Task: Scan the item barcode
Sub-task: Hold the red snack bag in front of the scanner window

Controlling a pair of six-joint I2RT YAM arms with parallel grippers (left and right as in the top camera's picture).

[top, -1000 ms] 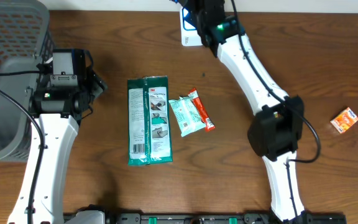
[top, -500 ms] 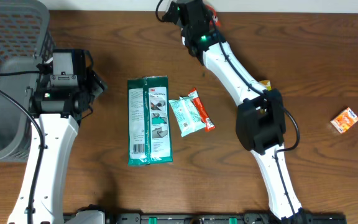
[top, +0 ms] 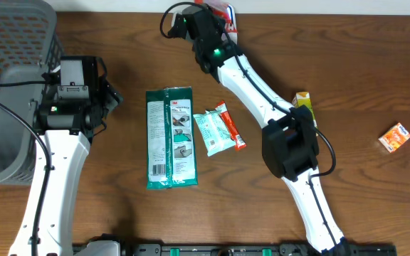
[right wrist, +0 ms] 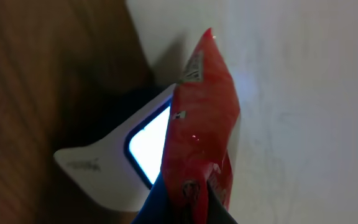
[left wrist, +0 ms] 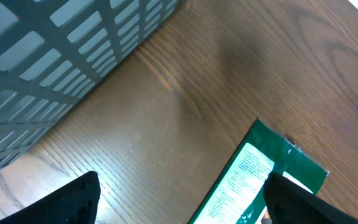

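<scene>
Right pincer: Your right pincer (top: 218, 13) reaches to the top centre of the overhead frame, clamped on a red packet (top: 228, 10).
Right wrist view: Only here can you see the grip close up. Dark fingers (right wrist: 151, 210) pinch the packet's lower end at the bottom of the frame. The packet stands upright against a white wall, and a white scanner (right wrist: 104, 168) with a lit window sits just behind it to the left.
Overhead limit: From above, your arm hides part of the scanner.
Left pincer: Your left pincer (top: 112, 96) is spread wide and holds nothing, at the left of the frame beside a grey basket (top: 6, 43).
Left wrist view: Its fingertips frame bare table (left wrist: 185, 112), with the basket wall at upper left and the end of a green package (top: 171, 137) at lower right.
Mid-table, overhead only: A teal packet (top: 212, 133) and an orange stick (top: 231, 126) touch, just right of the green package.
Right side, overhead only: A yellow-green box (top: 303, 99) and an orange box (top: 395, 137) lie well apart.
</scene>
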